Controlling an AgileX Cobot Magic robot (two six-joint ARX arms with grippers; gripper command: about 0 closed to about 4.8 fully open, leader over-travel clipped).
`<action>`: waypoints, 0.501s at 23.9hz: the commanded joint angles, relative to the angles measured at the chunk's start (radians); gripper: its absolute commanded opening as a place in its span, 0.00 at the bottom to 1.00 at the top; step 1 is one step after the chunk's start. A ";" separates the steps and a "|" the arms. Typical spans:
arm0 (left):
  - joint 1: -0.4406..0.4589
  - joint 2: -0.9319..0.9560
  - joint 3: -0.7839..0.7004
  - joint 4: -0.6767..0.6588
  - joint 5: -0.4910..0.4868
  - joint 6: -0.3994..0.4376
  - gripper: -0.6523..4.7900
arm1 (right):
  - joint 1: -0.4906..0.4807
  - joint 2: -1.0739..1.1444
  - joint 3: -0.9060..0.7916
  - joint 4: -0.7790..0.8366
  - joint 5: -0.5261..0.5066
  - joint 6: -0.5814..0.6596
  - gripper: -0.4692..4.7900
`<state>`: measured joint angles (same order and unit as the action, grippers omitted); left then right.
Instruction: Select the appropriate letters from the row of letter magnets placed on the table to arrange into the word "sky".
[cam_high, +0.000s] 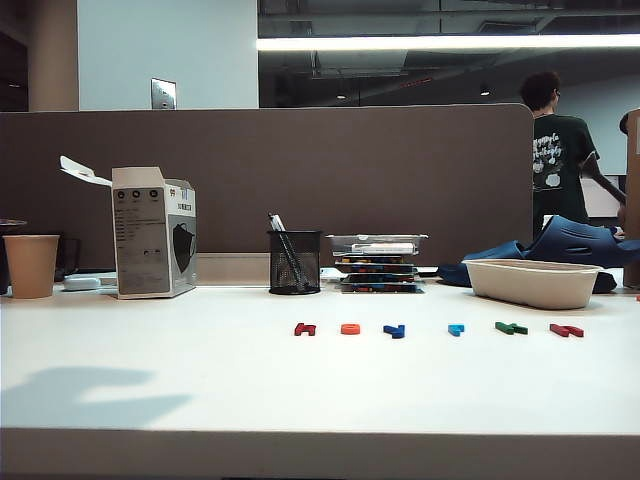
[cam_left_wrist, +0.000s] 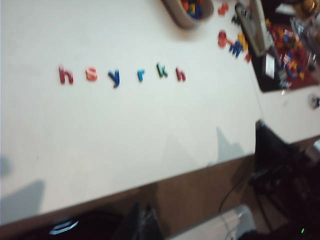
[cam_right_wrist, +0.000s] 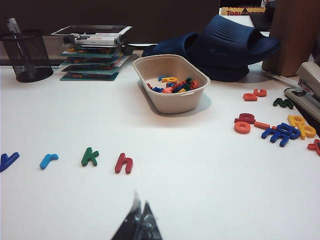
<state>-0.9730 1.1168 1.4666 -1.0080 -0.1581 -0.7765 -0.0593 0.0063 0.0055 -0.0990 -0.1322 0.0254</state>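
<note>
Your right gripper (cam_right_wrist: 139, 222) shows only as a pair of dark fingertips pressed together into a narrow point at the near edge of the right wrist view, closed on nothing and held low and roughly level above the table (cam_right_wrist: 200, 190). Your left gripper shows as dark, closed fingertips at the bottom edge of its own wrist view, which looks down on the table from high up, tilted, and slightly blurred. Neither of your arms appears in the exterior view, where only a soft shadow (cam_high: 95, 395) lies on the table's near left corner.
</note>
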 joint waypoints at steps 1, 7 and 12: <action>0.002 -0.002 0.004 0.046 -0.014 0.002 0.11 | 0.001 -0.008 -0.005 0.027 -0.001 0.001 0.07; 0.000 -0.001 0.002 0.045 -0.021 0.002 0.11 | 0.002 -0.006 0.025 0.060 0.000 0.050 0.07; 0.002 -0.001 0.002 0.045 -0.026 0.002 0.11 | 0.012 -0.003 0.168 -0.082 -0.001 0.056 0.07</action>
<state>-0.9726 1.1175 1.4666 -0.9691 -0.1764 -0.7769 -0.0509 0.0071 0.1394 -0.1490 -0.1326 0.0826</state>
